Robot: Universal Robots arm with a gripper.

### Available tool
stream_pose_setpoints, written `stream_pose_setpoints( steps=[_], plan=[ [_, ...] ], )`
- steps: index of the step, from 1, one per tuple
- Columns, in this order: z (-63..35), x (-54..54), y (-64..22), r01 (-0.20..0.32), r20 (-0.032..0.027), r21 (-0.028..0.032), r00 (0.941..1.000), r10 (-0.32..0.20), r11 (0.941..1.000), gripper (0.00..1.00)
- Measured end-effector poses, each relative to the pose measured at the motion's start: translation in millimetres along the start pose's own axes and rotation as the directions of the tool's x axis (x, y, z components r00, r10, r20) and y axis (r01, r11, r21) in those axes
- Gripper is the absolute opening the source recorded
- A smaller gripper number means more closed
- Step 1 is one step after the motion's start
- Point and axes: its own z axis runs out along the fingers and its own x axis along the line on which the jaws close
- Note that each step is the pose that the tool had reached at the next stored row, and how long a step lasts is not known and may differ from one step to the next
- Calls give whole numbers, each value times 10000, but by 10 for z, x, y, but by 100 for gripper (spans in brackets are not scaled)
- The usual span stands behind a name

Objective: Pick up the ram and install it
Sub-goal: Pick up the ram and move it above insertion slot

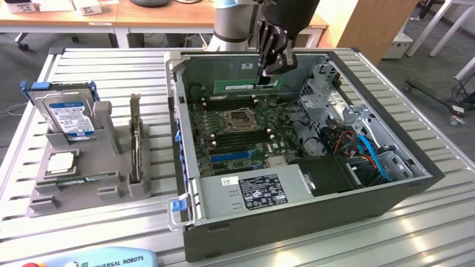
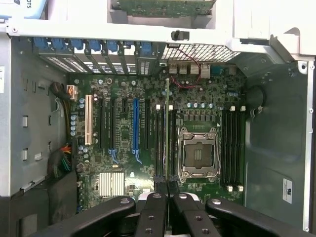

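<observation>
Open computer case (image 1: 386, 183) lies on its side on the slatted table (image 1: 111, 72), with the motherboard (image 1: 222, 139) facing up.

Gripper (image 1: 265, 72) hangs over the far part of the board. Its jaws are pinched narrow on the upper edge of the ram (image 1: 241, 87). The stick is level, with its long side running along the case's back wall and its lower edge toward the board.

From the wrist, the ram (image 2: 167, 123) reads as a thin edge-on line running out from between the gripper's fingers (image 2: 153, 212). That line lies over the bank of memory slots (image 2: 159, 143) just beside the empty processor socket (image 2: 199, 155), on the side toward the blue card slot (image 2: 136, 128). A second bank of slots (image 2: 232, 148) on the socket's other side looks unfilled.

Where the job stands:
- Pick-up looks done. The stick is gripped, in the air and inside the case opening.
- Install is not done. By my judgement the stick is apart from the board, above the slots rather than in one.
- It appears roughly parallel to the slots. I cannot tell exactly which slot it is over.
- Lowering, seating and latching are left.

Grey holder (image 1: 44, 194), at the exterior view's left and well apart from the gripper, carries a hard drive (image 1: 70, 114) and an upright expansion card (image 1: 135, 139).
</observation>
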Motion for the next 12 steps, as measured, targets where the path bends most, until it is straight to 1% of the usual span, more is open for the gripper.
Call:
stream_pose_setpoints(
  steps=[5, 7, 12],
  plan=[
    [1, 0, -4, 1, 1, 1, 10000, -1, 10000, 12],
    [1, 1, -39, 1, 3, 1, 10000, -1, 10000, 12],
    [-5, 1, -170, 0, 1, -1, 10000, 0, 10000, 12]
  ],
)
